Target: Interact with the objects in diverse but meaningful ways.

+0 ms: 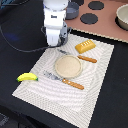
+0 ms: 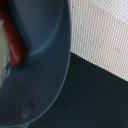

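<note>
One gripper (image 1: 56,39) hangs at the placemat's (image 1: 95,75) far edge, its fingers hidden under the arm's white body, so I cannot tell how wide they stand or whether they hold anything. Close beneath the wrist camera sits a grey pot (image 2: 42,65) with something red (image 2: 14,42) inside. Further out on the mat lie one bread loaf (image 1: 85,46), one round plate (image 1: 68,66), two orange-handled utensils and one banana (image 1: 27,77).

The pincer (image 1: 55,44) is hidden under the wrist; its jaws cannot be told.
</note>
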Controlling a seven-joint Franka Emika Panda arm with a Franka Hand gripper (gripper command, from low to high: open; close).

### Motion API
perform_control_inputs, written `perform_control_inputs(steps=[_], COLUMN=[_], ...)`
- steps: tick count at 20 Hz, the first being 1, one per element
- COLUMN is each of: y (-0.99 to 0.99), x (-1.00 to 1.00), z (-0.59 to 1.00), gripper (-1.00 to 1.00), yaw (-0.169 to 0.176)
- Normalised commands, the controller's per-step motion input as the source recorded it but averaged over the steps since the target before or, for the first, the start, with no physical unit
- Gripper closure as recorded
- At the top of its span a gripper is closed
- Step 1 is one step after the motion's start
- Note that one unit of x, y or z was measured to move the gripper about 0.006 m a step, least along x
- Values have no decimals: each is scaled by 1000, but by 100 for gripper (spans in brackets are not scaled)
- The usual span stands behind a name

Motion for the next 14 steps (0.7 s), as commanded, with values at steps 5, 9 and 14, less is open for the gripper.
perform_control_inputs(steps=[5,9,14], y=[79,48,31], x=[-234,-264,-281], z=[-123,-169,-193], gripper=[-100,-100,100], yaw=[0,0,0])
